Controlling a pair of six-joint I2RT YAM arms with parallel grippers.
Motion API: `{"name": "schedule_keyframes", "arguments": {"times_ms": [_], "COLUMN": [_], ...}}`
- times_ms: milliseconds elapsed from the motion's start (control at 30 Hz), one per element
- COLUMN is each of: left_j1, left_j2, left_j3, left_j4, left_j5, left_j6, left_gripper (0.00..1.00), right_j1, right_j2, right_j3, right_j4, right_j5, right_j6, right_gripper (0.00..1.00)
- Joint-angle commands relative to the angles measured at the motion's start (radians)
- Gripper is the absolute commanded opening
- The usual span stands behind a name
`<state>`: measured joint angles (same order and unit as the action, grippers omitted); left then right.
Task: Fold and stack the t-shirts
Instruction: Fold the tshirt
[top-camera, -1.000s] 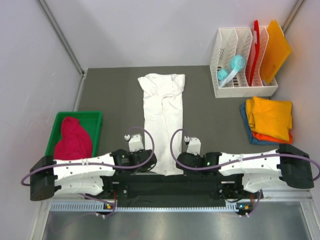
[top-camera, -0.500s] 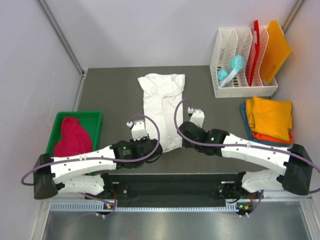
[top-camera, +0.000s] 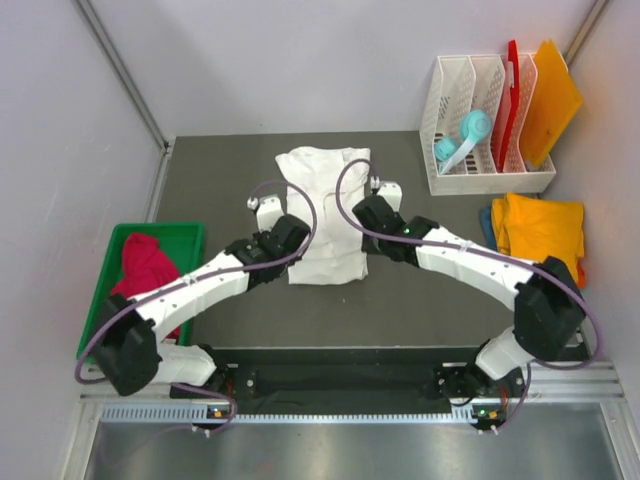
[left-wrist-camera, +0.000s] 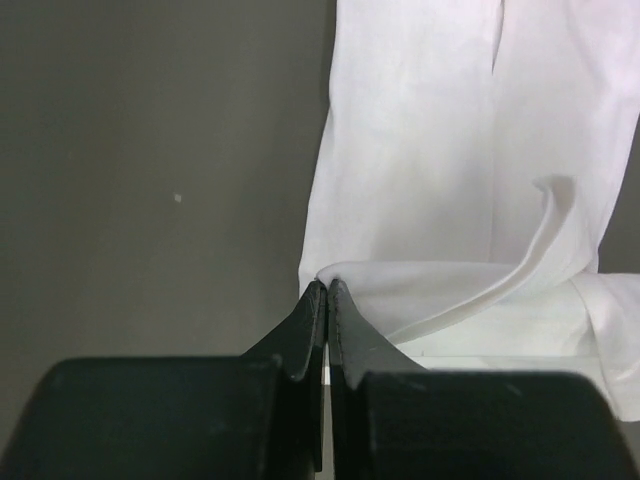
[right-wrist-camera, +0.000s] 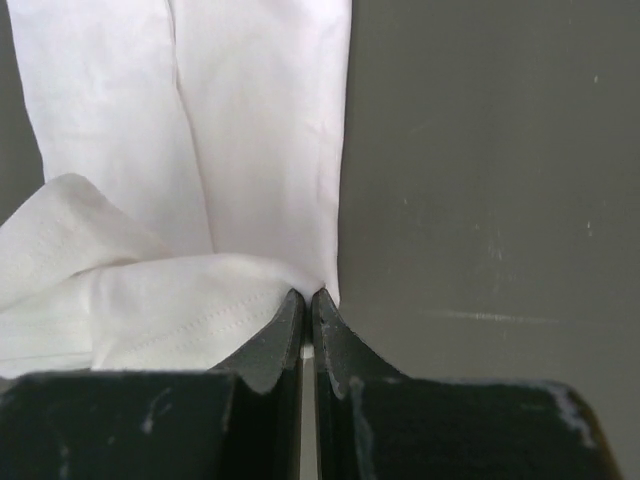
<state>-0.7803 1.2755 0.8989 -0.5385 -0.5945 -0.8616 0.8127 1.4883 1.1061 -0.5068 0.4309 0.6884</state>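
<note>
A dark grey matte table (top-camera: 220, 180) fills the middle, closed in by plain pale lilac-white walls (top-camera: 300, 60) at the back and both sides. Slim metal struts (top-camera: 125, 75) run up the back corners. A slotted pale rail (top-camera: 330, 412) edges the near side. Light is soft and even.

The white t-shirt (left-wrist-camera: 420, 150) is thin, matt cloth, softly creased, with a row of stitching along the hem pinched in the right claw (right-wrist-camera: 305, 297). Both this and the left claw (left-wrist-camera: 327, 290) look like matt black plastic, the right one's body scuffed pale. The table (right-wrist-camera: 480, 150) beside each claw is smooth, dark grey and matt, faintly scratched and speckled.
</note>
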Motion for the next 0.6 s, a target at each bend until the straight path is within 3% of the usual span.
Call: {"name": "schedule_keyframes", "arguments": {"times_ms": [0, 167, 567], "left_j1": [0.111, 0.203, 0.274], "left_j2": [0.1, 0.238, 0.531], "left_j3": [0.131, 0.245, 0.503], "left_j4": [0.133, 0.184, 0.199], "left_j5": [0.06, 0.116, 0.188], "left_j6": [0.186, 0.239, 0.312], "left_gripper": [0.0, 0.0, 0.0], "right_j1": [-0.07, -0.128, -0.225], "right_j2": [0.085, 0.203, 0.427], "right_j3": [0.13, 0.247, 0.48], "right_j4": [0.034, 0.033, 0.021], "right_j5": [-0.006, -0.03, -0.095], "right_j6": [-0.09, -0.122, -0.158], "right_gripper": [0.0, 0.0, 0.0]}}
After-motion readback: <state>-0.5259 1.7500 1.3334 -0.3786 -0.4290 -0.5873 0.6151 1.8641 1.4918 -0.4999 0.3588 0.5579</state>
